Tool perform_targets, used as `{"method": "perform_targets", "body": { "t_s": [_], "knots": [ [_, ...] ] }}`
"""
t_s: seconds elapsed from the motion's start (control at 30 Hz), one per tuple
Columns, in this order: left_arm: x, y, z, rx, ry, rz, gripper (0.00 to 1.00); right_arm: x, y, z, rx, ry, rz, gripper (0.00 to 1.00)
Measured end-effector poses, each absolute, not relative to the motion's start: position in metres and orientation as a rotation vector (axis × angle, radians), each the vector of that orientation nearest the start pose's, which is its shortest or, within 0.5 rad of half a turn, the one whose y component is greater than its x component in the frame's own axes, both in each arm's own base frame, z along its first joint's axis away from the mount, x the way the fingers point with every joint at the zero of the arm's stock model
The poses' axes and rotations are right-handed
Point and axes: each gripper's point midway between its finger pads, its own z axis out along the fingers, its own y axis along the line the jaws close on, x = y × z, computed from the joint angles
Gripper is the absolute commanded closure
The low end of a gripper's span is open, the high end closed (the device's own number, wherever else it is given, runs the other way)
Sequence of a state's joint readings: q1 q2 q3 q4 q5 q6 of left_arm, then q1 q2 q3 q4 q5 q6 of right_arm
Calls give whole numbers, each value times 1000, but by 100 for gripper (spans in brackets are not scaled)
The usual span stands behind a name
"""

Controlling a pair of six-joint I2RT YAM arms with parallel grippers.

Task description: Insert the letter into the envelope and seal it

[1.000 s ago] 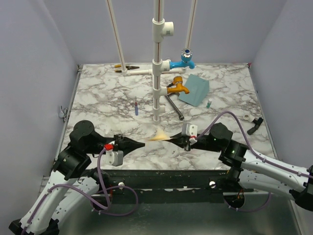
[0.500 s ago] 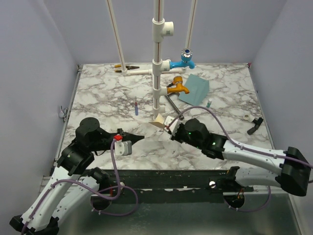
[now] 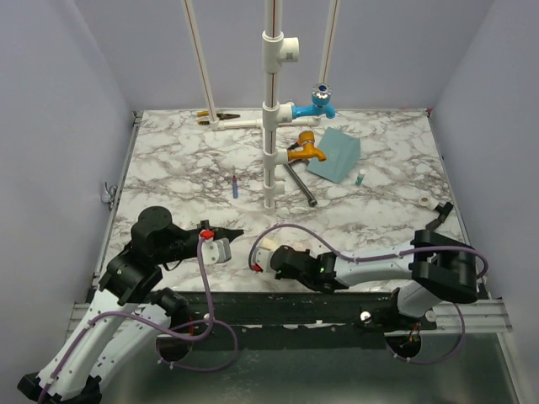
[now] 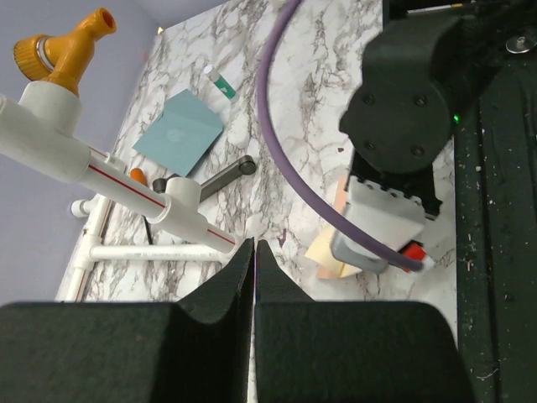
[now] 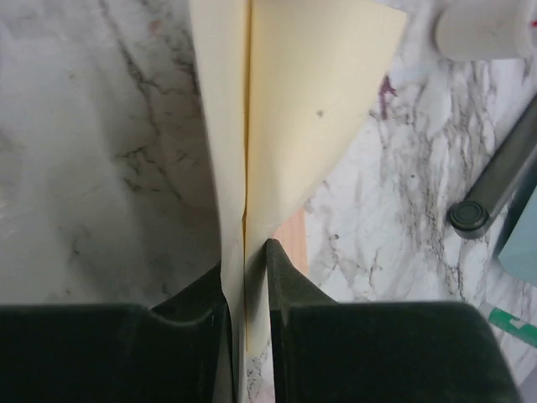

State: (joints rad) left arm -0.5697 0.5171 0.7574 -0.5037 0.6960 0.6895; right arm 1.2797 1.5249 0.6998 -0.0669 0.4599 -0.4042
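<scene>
The tan letter [image 5: 302, 101] is folded over and pinched between the fingers of my right gripper [image 5: 247, 252], close above the marble. From the left wrist view it [image 4: 329, 252] peeks out under the right wrist camera. My right gripper [image 3: 261, 259] reaches left to the middle of the table's near edge. My left gripper [image 3: 234, 231] is shut and empty, just left of the right gripper; its fingertips [image 4: 254, 245] are pressed together. The teal-blue envelope [image 3: 334, 154] lies flat at the back right, far from both grippers. It also shows in the left wrist view [image 4: 179, 138].
A white pipe stand [image 3: 269, 126] with an orange tap [image 3: 303, 150] and a blue tap [image 3: 320, 101] rises mid-table. A metal rod [image 3: 299, 183], a blue pen [image 3: 234, 183], a small bottle [image 3: 360, 178] and a black tool [image 3: 438, 215] lie around it.
The right gripper held the letter up near the left one's tip; now it holds it low over the marble. The right arm swung left and down to the near edge. The left gripper drew back a little.
</scene>
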Motion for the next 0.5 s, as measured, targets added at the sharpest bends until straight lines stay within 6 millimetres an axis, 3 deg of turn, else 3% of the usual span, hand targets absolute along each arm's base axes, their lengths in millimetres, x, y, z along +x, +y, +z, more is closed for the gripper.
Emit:
{"method": "perform_targets", "body": {
  "t_s": [0.07, 0.23, 0.27, 0.3, 0.5],
  "knots": [
    [140, -198, 269, 1414, 1126, -542, 100, 175, 291, 28, -1645, 1717, -155, 53],
    [141, -196, 264, 1418, 1133, -530, 100, 169, 311, 32, -1596, 1729, -148, 35],
    [141, -196, 264, 1418, 1133, -530, 100, 167, 314, 32, -1589, 1732, -137, 21],
    [141, -196, 263, 1420, 1135, -530, 100, 165, 315, 33, -1580, 1735, -131, 1],
    [141, -195, 258, 1423, 1146, -527, 100, 142, 334, 47, -1558, 1750, 42, 0]
  ]
}}
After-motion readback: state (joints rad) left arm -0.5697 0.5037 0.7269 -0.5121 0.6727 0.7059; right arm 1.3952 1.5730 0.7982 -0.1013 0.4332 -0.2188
